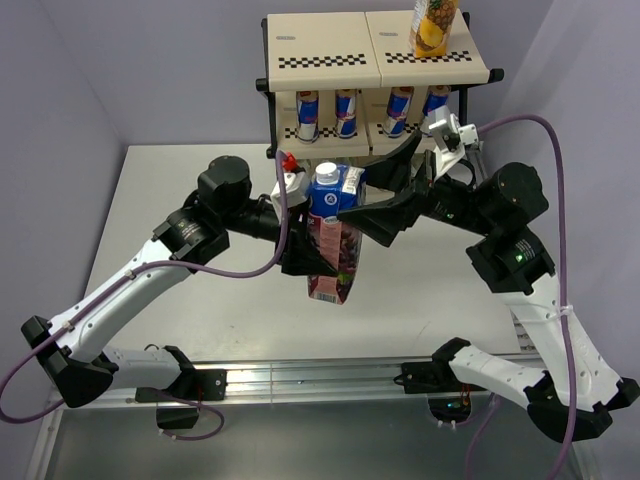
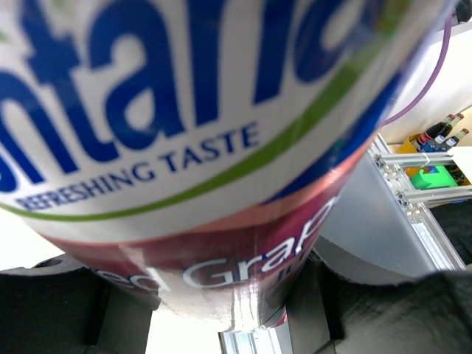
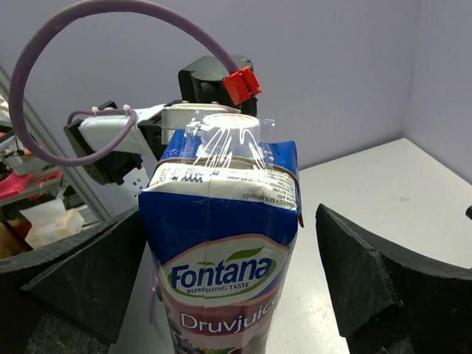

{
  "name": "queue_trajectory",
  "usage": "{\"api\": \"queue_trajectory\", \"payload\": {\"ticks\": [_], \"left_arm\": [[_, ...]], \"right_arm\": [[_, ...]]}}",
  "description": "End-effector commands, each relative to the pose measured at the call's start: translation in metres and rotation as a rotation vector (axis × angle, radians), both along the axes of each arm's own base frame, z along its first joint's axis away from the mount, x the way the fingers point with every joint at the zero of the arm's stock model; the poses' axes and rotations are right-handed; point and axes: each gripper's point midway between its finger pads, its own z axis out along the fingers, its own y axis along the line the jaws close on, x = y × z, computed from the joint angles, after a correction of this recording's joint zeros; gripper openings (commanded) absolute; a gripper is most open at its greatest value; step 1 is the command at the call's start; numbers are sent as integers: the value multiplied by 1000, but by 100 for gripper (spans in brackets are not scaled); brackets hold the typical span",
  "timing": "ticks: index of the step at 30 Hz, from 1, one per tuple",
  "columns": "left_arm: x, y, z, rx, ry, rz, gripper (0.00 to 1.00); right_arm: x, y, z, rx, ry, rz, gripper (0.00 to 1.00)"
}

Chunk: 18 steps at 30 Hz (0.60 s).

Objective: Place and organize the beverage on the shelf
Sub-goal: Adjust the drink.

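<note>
The shelf (image 1: 330, 62) stands at the far edge of the table (image 1: 180, 180), right of centre. A pineapple juice carton (image 1: 433, 25) sits on the right of its top tier, and four cans (image 1: 347, 113) stand in a row on the tier below. In front of the shelf, above the table, a grape juice carton (image 1: 335, 250) hangs between the arms. The left gripper (image 1: 305, 258) clasps its left side, and the right gripper (image 1: 385, 190) is just right of its top.

The purple carton (image 1: 335, 245), clamped in the left gripper (image 1: 302, 252), fills the gap between the spread fingers of the right gripper (image 1: 368, 188). Behind it, four cans (image 1: 346, 113) crowd the middle tier of the shelf (image 1: 320, 40). The yellow carton (image 1: 433, 25) takes the top board's right half, and the left half lies open.
</note>
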Motion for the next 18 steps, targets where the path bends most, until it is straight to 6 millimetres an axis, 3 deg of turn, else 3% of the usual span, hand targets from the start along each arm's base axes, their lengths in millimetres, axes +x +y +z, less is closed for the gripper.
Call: {"api": "queue_trajectory", "payload": {"ticks": [1, 5, 9, 11, 12, 13, 14, 18], "left_arm": [[-34, 19, 89, -279, -298, -83, 0], [-32, 17, 87, -269, -291, -91, 0], [-25, 10, 86, -248, -271, -74, 0], [-23, 9, 86, -243, -262, -68, 0], [-23, 9, 87, -245, -265, -65, 1], [-22, 9, 87, -247, -267, -58, 0], [-22, 10, 88, -254, -273, -50, 3], [-16, 11, 86, -252, -271, 4, 18]], "right_arm": [[18, 9, -23, -72, 32, -31, 100], [-8, 16, -19, -48, 5, 122, 99], [-12, 26, -28, -97, 18, 169, 98], [-10, 30, -33, -110, 20, 161, 90], [-9, 30, -34, -110, 22, 158, 84], [-9, 30, -32, -106, 6, 157, 61], [-7, 29, -34, -103, 5, 145, 50], [-13, 18, -17, -38, -78, 96, 24]]}}
